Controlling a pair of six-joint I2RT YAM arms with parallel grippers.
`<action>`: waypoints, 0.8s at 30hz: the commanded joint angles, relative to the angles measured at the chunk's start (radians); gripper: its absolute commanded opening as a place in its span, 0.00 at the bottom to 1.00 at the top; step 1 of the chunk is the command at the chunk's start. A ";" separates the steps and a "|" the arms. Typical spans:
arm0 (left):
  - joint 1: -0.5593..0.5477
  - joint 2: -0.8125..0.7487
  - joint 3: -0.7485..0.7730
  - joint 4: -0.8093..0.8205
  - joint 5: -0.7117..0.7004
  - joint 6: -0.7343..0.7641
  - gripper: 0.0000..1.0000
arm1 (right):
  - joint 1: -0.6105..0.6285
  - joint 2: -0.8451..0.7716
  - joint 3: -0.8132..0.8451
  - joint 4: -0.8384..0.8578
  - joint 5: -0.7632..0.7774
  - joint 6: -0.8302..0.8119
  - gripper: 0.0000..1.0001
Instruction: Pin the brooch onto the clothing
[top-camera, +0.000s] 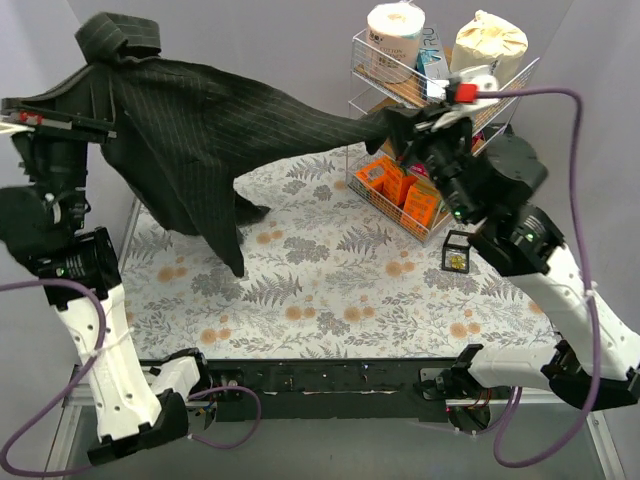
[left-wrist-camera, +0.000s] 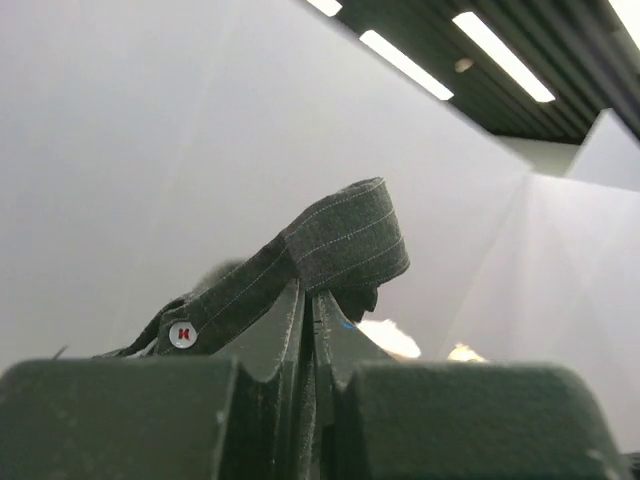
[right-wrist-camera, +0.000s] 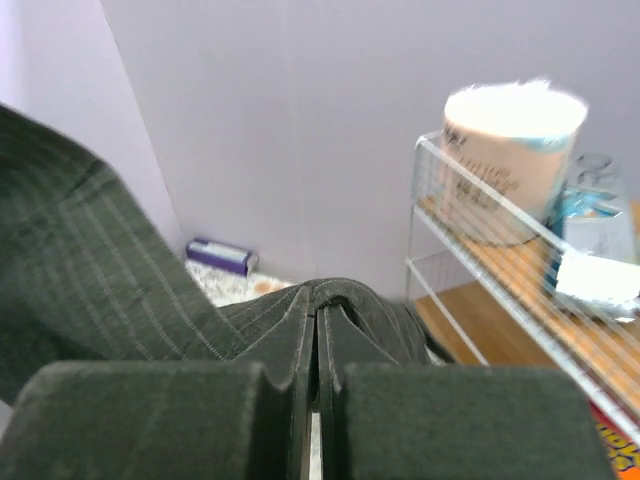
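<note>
The black pinstriped shirt (top-camera: 200, 125) hangs in the air, stretched between my two grippers, its lower part drooping to the floral tablecloth (top-camera: 330, 290). My left gripper (top-camera: 100, 78) is shut on it near the collar at the upper left. In the left wrist view (left-wrist-camera: 312, 300) the collar band (left-wrist-camera: 345, 245) loops above the fingers, with a white button (left-wrist-camera: 181, 334) beside it. My right gripper (top-camera: 402, 125) is shut on the shirt's other end by the rack, and the right wrist view (right-wrist-camera: 317, 315) shows a fold (right-wrist-camera: 335, 292) over the fingertips. A small golden-yellow piece in a black frame (top-camera: 458, 260), possibly the brooch, stands under the right arm.
A wire rack (top-camera: 400, 95) at the back right holds paper rolls (top-camera: 395, 35) and orange boxes (top-camera: 400, 185), close to the right gripper. A purple box (right-wrist-camera: 220, 257) lies by the back wall. The walls enclose the table at the back and sides.
</note>
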 joint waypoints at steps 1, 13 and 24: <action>0.002 -0.058 0.124 0.089 -0.003 0.072 0.00 | 0.003 -0.099 -0.005 0.128 0.002 -0.098 0.01; 0.004 -0.116 0.082 0.164 0.049 -0.014 0.00 | 0.002 -0.248 -0.109 0.120 0.048 -0.070 0.01; -0.042 0.259 -0.424 0.262 0.102 0.085 0.00 | -0.237 -0.084 -0.561 0.131 0.032 0.138 0.01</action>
